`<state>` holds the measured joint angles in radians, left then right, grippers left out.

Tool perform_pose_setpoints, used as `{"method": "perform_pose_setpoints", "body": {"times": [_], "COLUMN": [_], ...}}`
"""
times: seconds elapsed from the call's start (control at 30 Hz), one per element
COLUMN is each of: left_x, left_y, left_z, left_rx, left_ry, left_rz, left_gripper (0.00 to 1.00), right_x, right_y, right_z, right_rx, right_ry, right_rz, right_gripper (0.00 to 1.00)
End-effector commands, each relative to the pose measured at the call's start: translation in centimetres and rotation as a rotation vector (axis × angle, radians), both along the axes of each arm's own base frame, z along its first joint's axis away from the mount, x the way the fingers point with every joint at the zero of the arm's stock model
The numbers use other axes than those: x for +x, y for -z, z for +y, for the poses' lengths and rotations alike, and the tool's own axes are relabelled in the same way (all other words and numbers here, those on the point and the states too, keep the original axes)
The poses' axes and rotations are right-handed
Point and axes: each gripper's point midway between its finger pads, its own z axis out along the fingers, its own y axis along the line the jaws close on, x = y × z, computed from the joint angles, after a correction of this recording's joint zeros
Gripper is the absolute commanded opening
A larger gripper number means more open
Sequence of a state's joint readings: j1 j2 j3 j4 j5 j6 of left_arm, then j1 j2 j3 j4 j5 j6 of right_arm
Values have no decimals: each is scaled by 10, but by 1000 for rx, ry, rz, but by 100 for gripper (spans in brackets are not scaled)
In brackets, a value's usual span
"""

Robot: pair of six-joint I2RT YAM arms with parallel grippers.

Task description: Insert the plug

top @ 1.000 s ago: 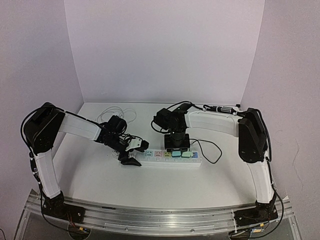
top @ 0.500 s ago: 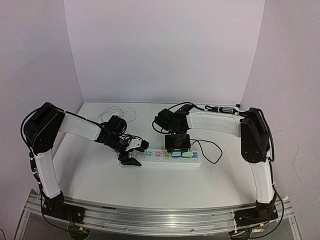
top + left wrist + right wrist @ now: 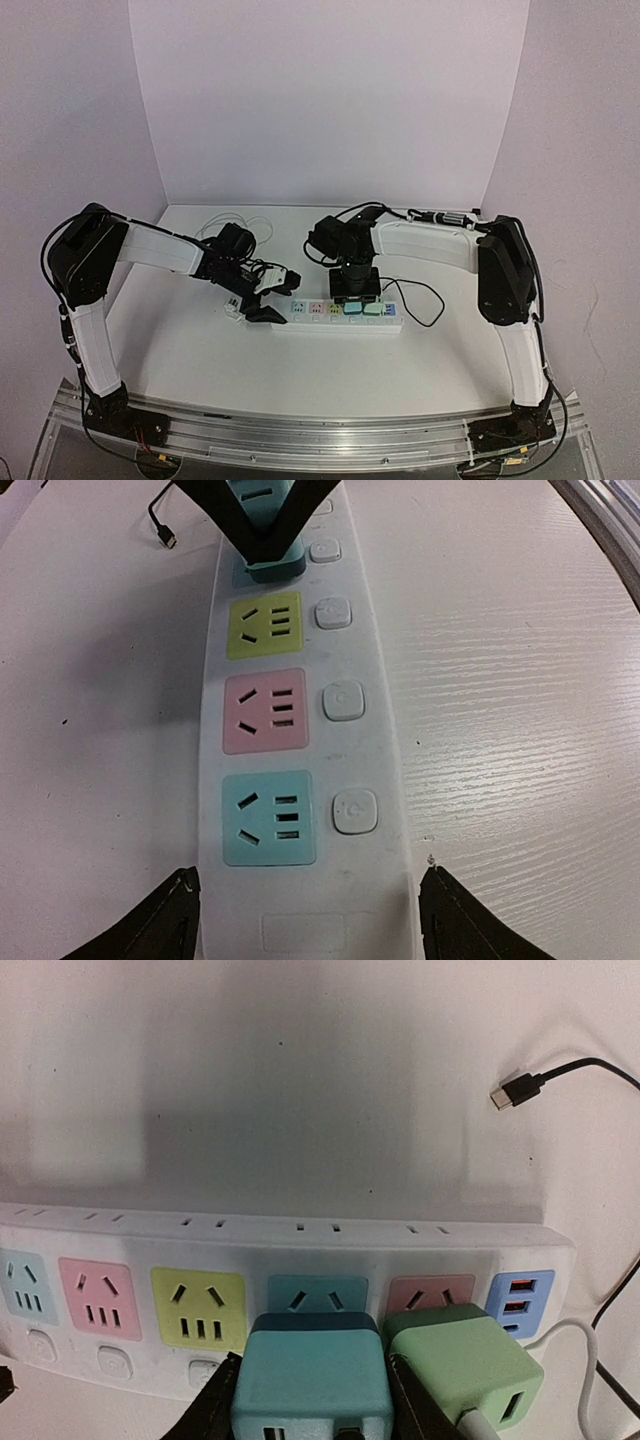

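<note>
A white power strip point(image 3: 322, 326) with several coloured sockets lies across the table's middle. My right gripper point(image 3: 312, 1412) is shut on a teal plug point(image 3: 312, 1378). The plug's base sits against the strip's face at the teal socket point(image 3: 318, 1292); its prongs are hidden. The same plug point(image 3: 266, 564) shows at the top of the left wrist view, between black fingers. My left gripper point(image 3: 305, 920) is open and straddles the strip's left end, one finger close beside each long edge. A pale blue socket point(image 3: 268, 818) lies just ahead of it.
A green plug point(image 3: 465, 1360) sits in the socket right of the teal one. A black USB cable end point(image 3: 515, 1090) lies behind the strip, and its loop point(image 3: 420, 300) runs off the strip's right end. A coiled white cable point(image 3: 235, 228) lies at the back left.
My left gripper has barely moved, and is still at the strip's left end. The right gripper and the teal plug have stayed put.
</note>
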<state>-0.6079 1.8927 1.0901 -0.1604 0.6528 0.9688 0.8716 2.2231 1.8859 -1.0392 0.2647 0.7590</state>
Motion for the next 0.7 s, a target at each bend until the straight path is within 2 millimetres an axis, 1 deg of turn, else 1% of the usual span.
{"method": "perform_pose_setpoints", "body": {"times": [0.0, 0.13, 0.43, 0.67], "left_x": [3, 6, 4, 6], "left_y": [-15, -21, -20, -22], "left_z": [-9, -13, -12, -13], "left_rx": [-40, -60, -57, -63], "left_ry": [11, 8, 10, 9], "left_rz": [8, 4, 12, 3], "left_gripper": [75, 75, 75, 75], "right_x": [-10, -6, -3, 0], "right_y": [25, 17, 9, -14], "right_z": [-19, -15, -10, -11], "right_rx": [-94, -75, -53, -27], "right_ry": [-16, -16, -20, 0], "right_rz": [95, 75, 62, 21], "right_gripper": [44, 48, 51, 53]}}
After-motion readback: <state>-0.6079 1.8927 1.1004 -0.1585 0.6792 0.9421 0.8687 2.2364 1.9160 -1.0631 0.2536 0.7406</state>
